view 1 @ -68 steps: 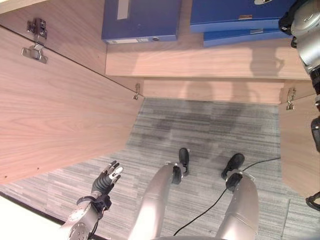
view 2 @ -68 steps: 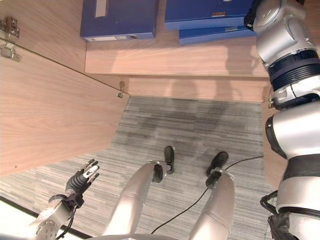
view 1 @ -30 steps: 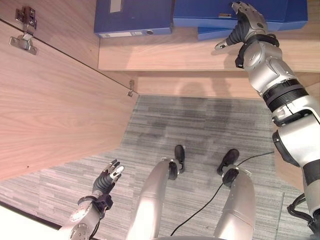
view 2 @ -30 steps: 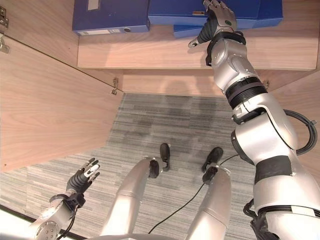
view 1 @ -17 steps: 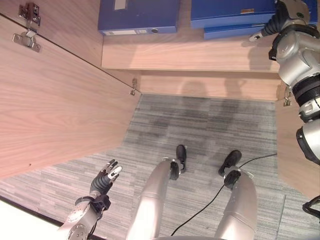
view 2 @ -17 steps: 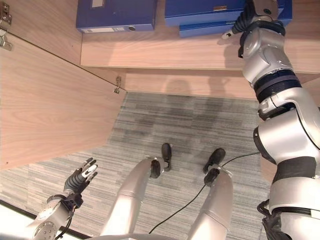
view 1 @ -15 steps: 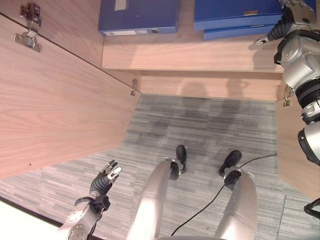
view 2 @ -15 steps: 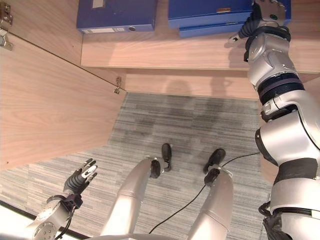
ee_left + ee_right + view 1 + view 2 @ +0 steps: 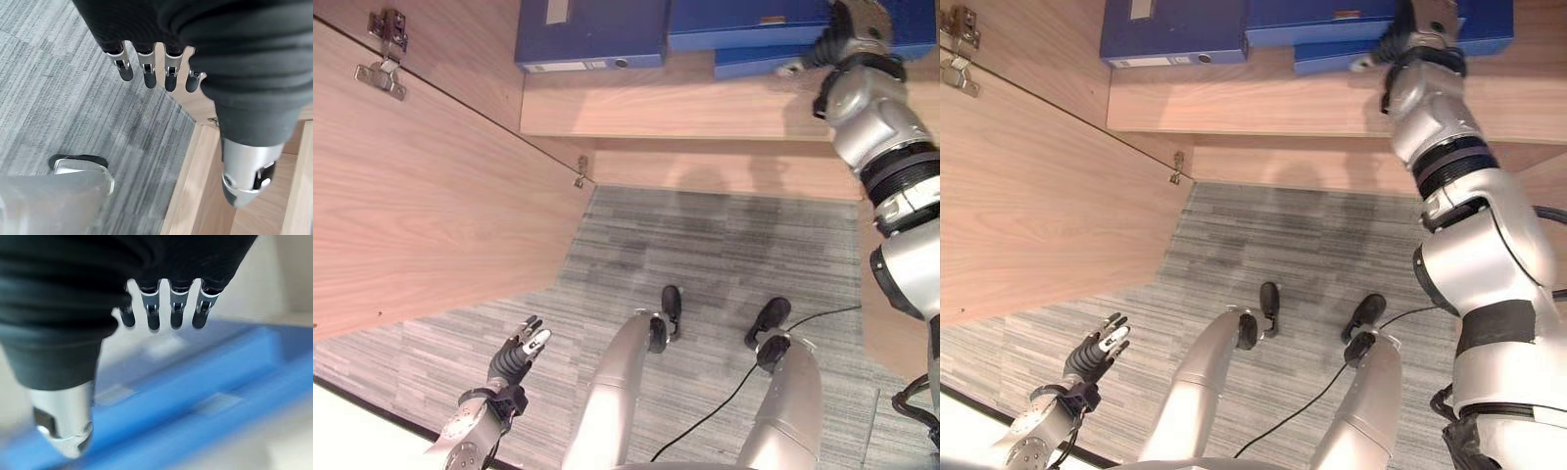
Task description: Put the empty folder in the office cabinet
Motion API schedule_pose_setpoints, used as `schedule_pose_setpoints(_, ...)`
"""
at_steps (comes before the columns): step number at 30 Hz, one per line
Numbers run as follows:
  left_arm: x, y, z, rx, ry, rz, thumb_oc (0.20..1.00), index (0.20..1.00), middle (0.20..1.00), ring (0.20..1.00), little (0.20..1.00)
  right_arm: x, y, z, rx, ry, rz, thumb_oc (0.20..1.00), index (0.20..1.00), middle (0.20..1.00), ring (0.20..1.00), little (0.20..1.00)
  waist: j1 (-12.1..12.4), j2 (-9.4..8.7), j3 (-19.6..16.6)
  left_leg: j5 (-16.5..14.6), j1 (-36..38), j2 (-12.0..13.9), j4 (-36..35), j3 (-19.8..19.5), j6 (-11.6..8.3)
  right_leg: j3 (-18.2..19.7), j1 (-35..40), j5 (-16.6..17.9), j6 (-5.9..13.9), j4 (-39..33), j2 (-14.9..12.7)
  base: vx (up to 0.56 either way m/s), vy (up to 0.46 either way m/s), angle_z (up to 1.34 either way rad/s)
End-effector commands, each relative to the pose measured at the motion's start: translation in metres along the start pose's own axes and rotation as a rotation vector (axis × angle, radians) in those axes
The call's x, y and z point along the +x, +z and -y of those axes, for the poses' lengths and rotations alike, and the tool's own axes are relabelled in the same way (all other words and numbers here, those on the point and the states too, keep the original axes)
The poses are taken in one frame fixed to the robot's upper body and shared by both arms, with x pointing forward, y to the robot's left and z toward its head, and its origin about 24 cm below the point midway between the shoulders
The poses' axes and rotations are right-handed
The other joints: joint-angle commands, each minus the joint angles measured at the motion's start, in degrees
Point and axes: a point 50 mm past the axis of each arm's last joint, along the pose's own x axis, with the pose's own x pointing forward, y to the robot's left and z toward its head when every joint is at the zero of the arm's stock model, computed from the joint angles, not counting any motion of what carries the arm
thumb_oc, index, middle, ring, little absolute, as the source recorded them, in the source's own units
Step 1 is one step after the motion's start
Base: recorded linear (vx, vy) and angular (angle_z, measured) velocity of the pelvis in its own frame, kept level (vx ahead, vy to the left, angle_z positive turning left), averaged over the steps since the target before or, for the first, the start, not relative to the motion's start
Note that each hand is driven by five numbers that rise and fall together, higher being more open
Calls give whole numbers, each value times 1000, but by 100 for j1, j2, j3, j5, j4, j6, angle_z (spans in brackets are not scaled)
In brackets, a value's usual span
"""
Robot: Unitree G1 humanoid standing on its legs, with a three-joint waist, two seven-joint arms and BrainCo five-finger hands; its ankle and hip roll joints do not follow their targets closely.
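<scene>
Right hand (image 9: 1417,22) shifted left over flat blue folder (image 9: 1332,14).

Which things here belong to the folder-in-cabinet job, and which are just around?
Part of the job:
- stacked blue folders on the cabinet shelf, under the right hand
- right hand, fingers straight over the stack
- open cabinet door

Just around:
- separate blue folder further left on the shelf
- left hand, open and idle, low over the carpet

We find no legible text, number or sign here. The left blue folder (image 9: 592,34) carries a pale spine label (image 9: 556,11) and a printed edge strip (image 9: 570,67), both too small to read.
</scene>
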Motion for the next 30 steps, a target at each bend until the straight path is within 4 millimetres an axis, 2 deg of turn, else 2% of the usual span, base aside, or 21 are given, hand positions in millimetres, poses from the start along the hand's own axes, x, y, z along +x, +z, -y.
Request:
schedule_pose_setpoints(1,-3,14,-8,21,23,68,1000,1000,1000,1000,1000,13,8,41,-96,-225,67,1000,1000,1000,1000,1000,87,133,326,2,-114,-4,-678,-354,-170,271,378,-660,325,132,-142,0,0,0)
schedule_pose_setpoints(8,-1,21,-4,24,6,100,1000,1000,1000,1000,1000,4,31,58,-213,-384,234,1000,1000,1000,1000,1000,46,133,357,-35,-120,16,-585,-368,-181,310,376,-649,343,201,-148,0,0,0)
schedule_pose_setpoints(18,2,23,-1,23,8,109,1000,1000,1000,1000,1000,-10,32,59,-248,-480,297,1000,1000,1000,1000,1000,-36,95,367,-61,-153,41,-523,-382,-188,336,345,-640,359,212,-117,0,0,0)
schedule_pose_setpoints(22,0,22,-2,12,7,106,1000,1000,1000,1000,1000,-24,45,53,-336,-496,435,1000,1000,1000,1000,1000,-69,88,369,-73,-177,49,-486,-385,-188,353,313,-653,358,241,-114,0,0,0)
schedule_pose_setpoints(25,0,22,-3,7,11,102,1000,1000,1000,1000,1000,-44,59,31,-408,-415,604,1000,1000,1000,1000,1000,-115,36,381,-77,-180,78,-462,-387,-201,351,300,-658,357,251,-114,0,0,0)
schedule_pose_setpoints(26,0,21,-3,5,11,101,1000,1000,1000,1000,1000,-45,60,31,-409,-414,605,1000,1000,1000,1000,1000,-116,43,375,-78,-182,78,-461,-387,-201,351,298,-659,357,253,-115,0,0,0)
schedule_pose_setpoints(27,-1,20,-2,0,8,96,1000,1000,1000,1000,1000,-56,65,15,-406,-336,670,1000,1000,1000,1000,1000,-145,26,382,-77,-191,90,-444,-388,-203,346,295,-651,358,249,-111,0,0,0)
schedule_pose_setpoints(28,-1,21,0,-5,1,98,1000,1000,1000,1000,1000,-63,65,5,-402,-288,699,1000,1000,1000,1000,1000,-166,17,394,-77,-198,92,-428,-395,-206,349,290,-645,357,250,-107,1,-13,-3)
schedule_pose_setpoints(29,-1,20,0,-5,1,97,1000,1000,1000,1000,1000,-63,65,5,-402,-286,699,1000,1000,1000,1000,1000,-165,19,386,-78,-199,92,-426,-395,-206,349,290,-646,357,252,-108,0,0,0)
schedule_pose_setpoints(30,-2,19,1,-14,-3,94,1000,1000,1000,1000,1000,-74,61,-8,-399,-205,724,1000,1000,1000,1000,1000,-196,3,401,-77,-204,101,-425,-402,-207,353,284,-637,362,258,-100,0,0,0)
